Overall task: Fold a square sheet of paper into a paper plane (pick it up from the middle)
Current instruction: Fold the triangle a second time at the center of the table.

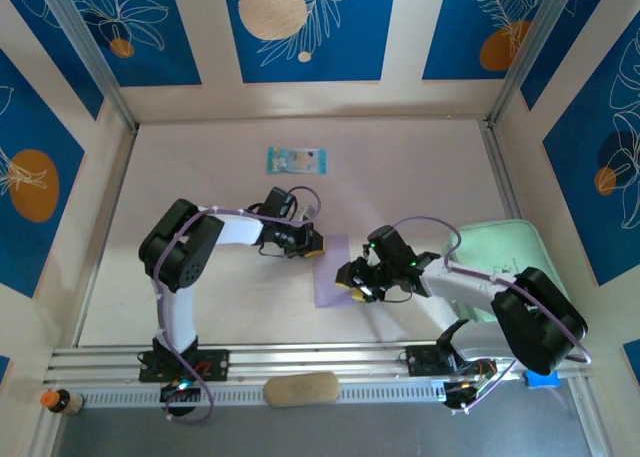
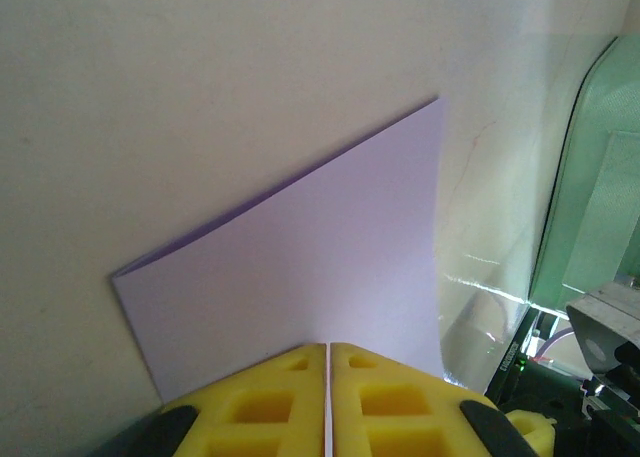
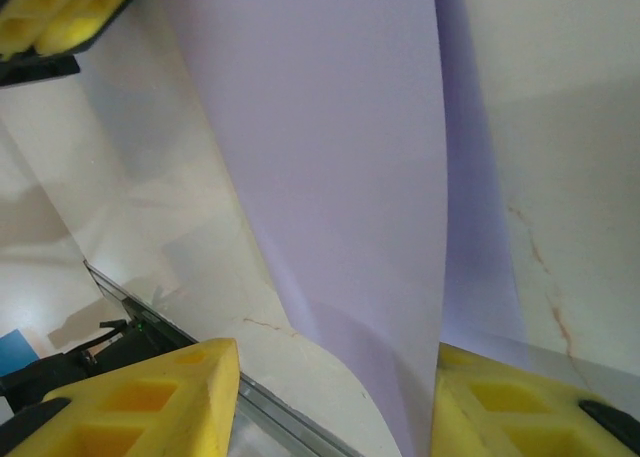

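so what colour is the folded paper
Plain pale lilac; the paper shows best in the left wrist view.

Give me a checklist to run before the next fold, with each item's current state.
1. Left gripper shut at the edge of the sheet of paper: ok.
2. Right gripper open, with the sheet between its fingers: ok.
3. Sheet folded once, two layers showing along one edge: ok.
4. Sheet lying flat: not ok, it curves up by the right gripper.
5. Left gripper actually pinning the sheet: cannot tell.
6. Blue-green packet clear of the sheet: ok.
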You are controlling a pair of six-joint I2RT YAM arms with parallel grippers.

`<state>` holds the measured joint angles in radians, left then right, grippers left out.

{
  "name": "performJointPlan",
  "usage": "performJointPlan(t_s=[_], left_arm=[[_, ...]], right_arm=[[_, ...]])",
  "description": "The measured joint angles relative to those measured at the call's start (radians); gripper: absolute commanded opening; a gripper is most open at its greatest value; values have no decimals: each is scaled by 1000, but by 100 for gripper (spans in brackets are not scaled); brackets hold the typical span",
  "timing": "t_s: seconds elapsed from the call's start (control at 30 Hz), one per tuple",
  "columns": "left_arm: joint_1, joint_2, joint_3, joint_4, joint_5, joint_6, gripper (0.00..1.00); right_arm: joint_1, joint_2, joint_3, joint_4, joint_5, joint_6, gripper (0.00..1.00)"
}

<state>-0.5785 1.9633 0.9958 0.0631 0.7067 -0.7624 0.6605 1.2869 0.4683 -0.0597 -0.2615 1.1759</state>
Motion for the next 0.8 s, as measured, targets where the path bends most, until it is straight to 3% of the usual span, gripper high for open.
performJointPlan(t_s=[0.4,0.8], left_arm=[[0,0,0,0,0,-7,10],[0,-2,1,3,8,-8,14]], right_arm=[[-50,63,-47,141,-21,-8,46],[-106,124,-50,241,-71,-71,32]])
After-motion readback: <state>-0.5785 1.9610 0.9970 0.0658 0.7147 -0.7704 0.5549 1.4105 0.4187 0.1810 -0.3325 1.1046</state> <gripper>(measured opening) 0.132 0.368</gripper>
